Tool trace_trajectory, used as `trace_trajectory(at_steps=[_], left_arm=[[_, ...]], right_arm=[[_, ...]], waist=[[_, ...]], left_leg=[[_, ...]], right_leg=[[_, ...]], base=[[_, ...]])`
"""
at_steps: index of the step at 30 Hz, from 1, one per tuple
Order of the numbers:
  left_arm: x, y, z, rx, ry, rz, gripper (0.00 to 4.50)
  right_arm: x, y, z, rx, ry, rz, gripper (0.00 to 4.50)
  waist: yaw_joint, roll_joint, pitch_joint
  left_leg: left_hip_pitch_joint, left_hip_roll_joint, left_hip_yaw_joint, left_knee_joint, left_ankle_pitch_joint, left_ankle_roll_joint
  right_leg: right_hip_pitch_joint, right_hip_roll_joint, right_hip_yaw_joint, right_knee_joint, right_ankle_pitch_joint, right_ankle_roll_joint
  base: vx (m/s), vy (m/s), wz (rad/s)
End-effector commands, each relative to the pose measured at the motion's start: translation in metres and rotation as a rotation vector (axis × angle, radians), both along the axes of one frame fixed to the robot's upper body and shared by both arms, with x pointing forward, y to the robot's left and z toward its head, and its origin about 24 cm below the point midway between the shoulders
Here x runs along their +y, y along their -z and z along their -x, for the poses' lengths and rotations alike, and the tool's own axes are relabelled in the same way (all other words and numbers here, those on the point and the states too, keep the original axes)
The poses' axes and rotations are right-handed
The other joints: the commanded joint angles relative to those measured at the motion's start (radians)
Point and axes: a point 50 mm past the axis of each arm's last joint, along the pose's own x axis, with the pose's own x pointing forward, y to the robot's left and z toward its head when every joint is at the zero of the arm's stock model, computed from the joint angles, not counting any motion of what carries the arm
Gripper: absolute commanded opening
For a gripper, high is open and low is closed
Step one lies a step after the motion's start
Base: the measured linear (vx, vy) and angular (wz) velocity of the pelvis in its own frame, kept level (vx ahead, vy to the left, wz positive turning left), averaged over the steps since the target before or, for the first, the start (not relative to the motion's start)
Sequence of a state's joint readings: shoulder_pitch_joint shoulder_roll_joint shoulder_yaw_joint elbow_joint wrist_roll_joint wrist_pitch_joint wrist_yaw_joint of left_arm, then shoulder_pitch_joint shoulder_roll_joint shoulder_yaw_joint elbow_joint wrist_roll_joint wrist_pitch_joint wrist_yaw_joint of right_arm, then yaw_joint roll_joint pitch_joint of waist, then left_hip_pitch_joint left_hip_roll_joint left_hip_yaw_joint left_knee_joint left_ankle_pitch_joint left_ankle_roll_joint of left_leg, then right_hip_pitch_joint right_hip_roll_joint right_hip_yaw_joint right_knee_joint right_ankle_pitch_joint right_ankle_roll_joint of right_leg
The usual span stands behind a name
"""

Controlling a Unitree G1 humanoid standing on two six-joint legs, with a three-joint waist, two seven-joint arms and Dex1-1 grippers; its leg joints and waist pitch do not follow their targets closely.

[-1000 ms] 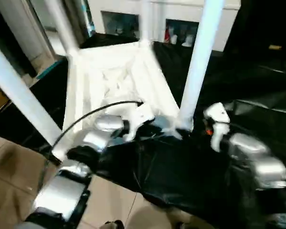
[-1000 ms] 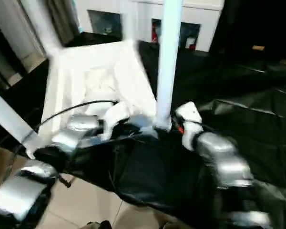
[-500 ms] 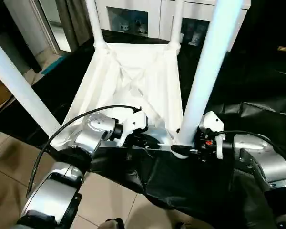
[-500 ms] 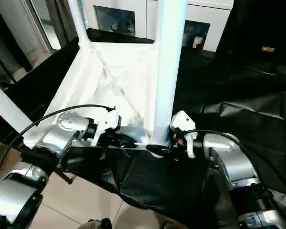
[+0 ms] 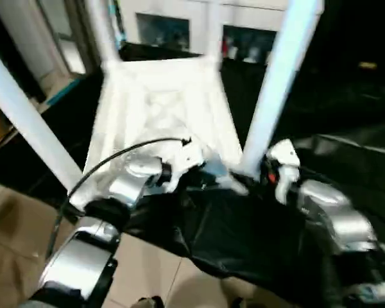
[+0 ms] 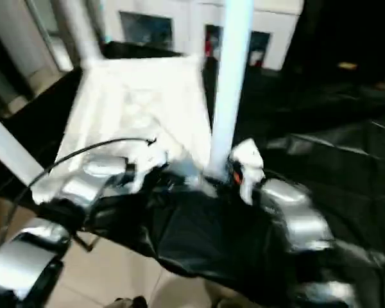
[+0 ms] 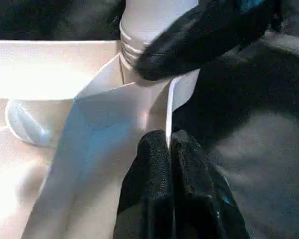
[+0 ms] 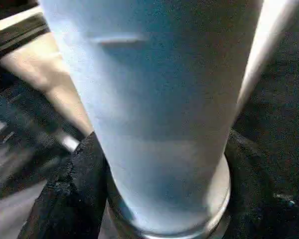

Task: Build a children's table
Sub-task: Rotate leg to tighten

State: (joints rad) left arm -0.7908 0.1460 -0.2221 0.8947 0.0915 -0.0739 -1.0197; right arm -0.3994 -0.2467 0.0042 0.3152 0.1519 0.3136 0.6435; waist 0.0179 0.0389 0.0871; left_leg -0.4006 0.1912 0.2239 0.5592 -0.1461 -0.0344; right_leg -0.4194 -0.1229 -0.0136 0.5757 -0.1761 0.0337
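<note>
White table top [image 5: 160, 109] rim pinched in left claw [image 7: 169, 149]; right claw [image 8: 159, 199] clasps leg [image 5: 276, 83], cabinet [image 5: 244, 32] behind.

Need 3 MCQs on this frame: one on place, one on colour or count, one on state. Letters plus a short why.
1. Where is the right gripper?
A. At the base of the near-right leg
B. On the cabinet
C. On the floor tiles

2. What colour is the sheet under the tabletop?
A. White
B. Black
C. Red

3. What is the left gripper doing?
A. Hanging open above the table
B. Shut on the tabletop's thin edge
C. Holding a loose leg

Answers:
1 A: the right wrist view shows black fingers on either side of the tube where it meets the socket.
2 B: black sheeting lies beneath and beside the upturned top in the eye views.
3 B: the left wrist view shows its two fingers pressed together on the rim beside the corner socket.
</note>
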Motion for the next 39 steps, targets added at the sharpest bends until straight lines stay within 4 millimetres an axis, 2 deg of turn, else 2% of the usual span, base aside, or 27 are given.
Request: trace_trajectory(at_steps=[1,3,4,5,7,8,9,11,12,13,17,18,19,21,22,23,25,27,28,31,36,39], left_arm=[[-0.007,-0.006,-0.009,-0.018,-0.154,0.103,0.0],[-0.02,-0.007,-0.01,-0.014,-0.216,0.14,0.0],[-0.02,-0.007,-0.01,-0.014,-0.216,0.14,0.0],[-0.026,-0.008,-0.01,-0.021,-0.234,0.156,0.0],[-0.033,-0.008,-0.008,-0.017,-0.22,0.168,0.0],[-0.036,-0.007,-0.007,-0.013,-0.205,0.168,0.0],[-0.037,-0.007,-0.006,-0.009,-0.191,0.164,0.0],[-0.036,-0.007,-0.005,-0.006,-0.18,0.158,0.0],[-0.036,-0.006,-0.005,-0.004,-0.175,0.157,0.0],[-0.033,-0.006,-0.005,-0.001,-0.158,0.148,0.0],[-0.023,-0.004,0.0,0.016,-0.059,0.122,0.0],[-0.02,-0.004,0.001,0.019,-0.026,0.112,0.0],[-0.017,-0.003,0.003,0.022,0.002,0.102,0.0],[-0.014,-0.002,0.006,0.024,0.047,0.092,0.0],[-0.007,0.0,0.011,0.049,0.121,0.078,0.0],[-0.007,0.0,0.011,0.049,0.121,0.078,0.0],[0.004,0.003,0.018,0.079,0.213,0.063,0.0],[0.013,0.004,0.021,0.108,0.253,0.054,0.0],[0.015,0.004,0.021,0.109,0.254,0.053,0.0],[0.021,0.001,0.02,0.106,0.258,0.049,0.0],[0.027,-0.002,0.02,0.108,0.265,0.055,0.0],[0.029,-0.004,0.02,0.107,0.271,0.058,0.0]], right_arm=[[0.018,0.03,0.008,0.138,0.033,0.002,2.74],[0.038,0.034,0.005,0.15,0.09,-0.012,2.74],[0.038,0.034,0.005,0.15,0.09,-0.012,2.74],[0.05,0.034,0.006,0.143,0.065,-0.012,2.74],[0.062,0.03,0.007,0.095,0.01,0.007,2.74],[0.065,0.028,0.008,0.082,-0.018,-0.012,3.3],[0.066,0.027,0.008,0.078,-0.034,-0.029,3.3],[0.063,0.024,0.008,0.081,-0.058,-0.052,3.46],[0.062,0.023,0.008,0.076,-0.064,-0.052,3.46],[0.059,0.021,0.008,0.07,-0.083,-0.042,3.77],[0.045,0.013,0.014,0.048,-0.228,-0.015,3.87],[0.04,0.011,0.016,0.045,-0.264,-0.002,3.87],[0.035,0.009,0.017,0.043,-0.293,0.011,3.87],[0.03,0.007,0.019,0.044,-0.326,0.017,3.87],[0.02,0.003,0.022,0.048,-0.391,0.018,3.87],[0.02,0.003,0.022,0.048,-0.391,0.018,3.87],[0.008,-0.004,0.026,0.055,-0.458,0.035,3.87],[-0.004,-0.009,0.027,0.056,-0.499,0.071,3.87],[-0.007,-0.009,0.026,0.055,-0.496,0.085,3.87],[-0.014,-0.012,0.028,0.06,-0.523,0.102,3.87],[-0.019,-0.013,0.029,0.069,-0.539,0.109,3.87],[-0.017,-0.012,0.031,0.081,-0.562,0.102,3.54]], waist=[[0.001,-0.024,-0.06],[-0.001,-0.02,-0.062],[-0.005,-0.023,-0.062],[-0.004,-0.02,-0.063],[-0.007,-0.02,-0.063],[-0.006,-0.022,-0.064],[-0.006,-0.022,-0.064],[-0.005,-0.017,-0.065],[-0.006,-0.018,-0.065],[-0.006,-0.018,-0.065],[-0.003,-0.017,-0.066],[0.0,-0.019,-0.069],[0.002,-0.02,-0.068],[0.003,-0.019,-0.069],[0.007,-0.018,-0.071],[0.009,-0.018,-0.072],[0.012,-0.012,-0.072],[0.018,-0.013,-0.072],[0.023,-0.014,-0.071],[0.026,-0.013,-0.069],[0.031,-0.016,-0.067],[0.031,-0.016,-0.069]], left_leg=[[0.028,0.026,-0.022,-0.07,-0.356,0.012],[0.029,0.025,-0.023,-0.07,-0.362,0.011],[0.026,0.022,-0.023,-0.071,-0.36,0.01],[0.028,0.023,-0.024,-0.07,-0.362,0.011],[0.027,0.023,-0.023,-0.07,-0.369,0.018],[0.024,0.022,-0.023,-0.069,-0.357,0.032],[0.024,0.022,-0.023,-0.069,-0.357,0.032],[0.023,0.023,-0.023,-0.069,-0.346,0.042],[0.023,0.023,-0.023,-0.069,-0.348,0.044],[0.023,0.023,-0.023,-0.069,-0.35,0.044],[0.022,0.024,-0.022,-0.067,-0.335,0.059],[0.021,0.024,-0.021,-0.064,-0.313,0.072],[0.021,0.025,-0.019,-0.061,-0.295,0.087],[0.017,0.024,-0.019,-0.06,-0.271,0.096],[0.017,0.025,-0.017,-0.056,-0.236,0.11],[0.016,0.027,-0.017,-0.054,-0.225,0.115],[0.018,0.029,-0.016,-0.053,-0.216,0.125],[0.023,0.031,-0.013,-0.051,-0.21,0.132],[0.023,0.032,-0.012,-0.051,-0.21,0.13],[0.027,0.034,-0.011,-0.053,-0.233,0.117],[0.026,0.034,-0.013,-0.057,-0.269,0.093],[0.025,0.033,-0.013,-0.056,-0.254,0.095]], right_leg=[[0.025,-0.008,0.006,-0.082,-0.378,-0.189],[0.025,-0.008,0.009,-0.082,-0.376,-0.186],[0.026,-0.007,0.006,-0.083,-0.38,-0.177],[0.026,-0.007,0.007,-0.084,-0.379,-0.175],[0.024,-0.006,0.007,-0.085,-0.373,-0.172],[0.027,-0.007,0.008,-0.085,-0.364,-0.167],[0.027,-0.007,0.008,-0.085,-0.364,-0.167],[0.028,-0.006,0.007,-0.083,-0.347,-0.171],[0.028,-0.006,0.007,-0.083,-0.341,-0.173],[0.028,-0.005,0.006,-0.083,-0.341,-0.174],[0.034,-0.006,0.006,-0.08,-0.3,-0.184],[0.038,-0.007,0.006,-0.076,-0.264,-0.193],[0.037,-0.007,0.007,-0.074,-0.239,-0.205],[0.04,-0.008,0.005,-0.07,-0.212,-0.219],[0.044,-0.006,0.002,-0.064,-0.165,-0.235],[0.047,-0.005,0.001,-0.06,-0.146,-0.244],[0.045,-0.006,0.001,-0.056,-0.122,-0.265],[0.043,-0.003,0.002,-0.054,-0.098,-0.279],[0.043,-0.004,0.003,-0.052,-0.095,-0.29],[0.04,-0.004,0.004,-0.054,-0.122,-0.291],[0.04,-0.009,0.006,-0.059,-0.189,-0.273],[0.04,-0.008,0.006,-0.057,-0.17,-0.274]], base=[[0.0,0.0,0.0],[0.0,0.0,0.0],[0.0,0.0,0.0],[0.0,0.0,0.0],[0.0,0.0,0.0],[0.0,0.0,0.0],[0.0,0.0,0.0],[0.0,0.0,0.0],[0.0,0.0,0.0],[0.0,0.0,0.0],[0.0,0.0,0.0],[0.0,0.0,0.0],[0.0,0.0,0.0],[0.0,0.0,0.0],[0.0,0.0,0.0],[0.0,0.0,0.0],[0.0,0.0,0.0],[0.0,0.0,0.0],[0.0,0.0,0.0],[0.0,0.0,0.0],[0.0,0.0,0.0],[0.0,0.0,0.0]])
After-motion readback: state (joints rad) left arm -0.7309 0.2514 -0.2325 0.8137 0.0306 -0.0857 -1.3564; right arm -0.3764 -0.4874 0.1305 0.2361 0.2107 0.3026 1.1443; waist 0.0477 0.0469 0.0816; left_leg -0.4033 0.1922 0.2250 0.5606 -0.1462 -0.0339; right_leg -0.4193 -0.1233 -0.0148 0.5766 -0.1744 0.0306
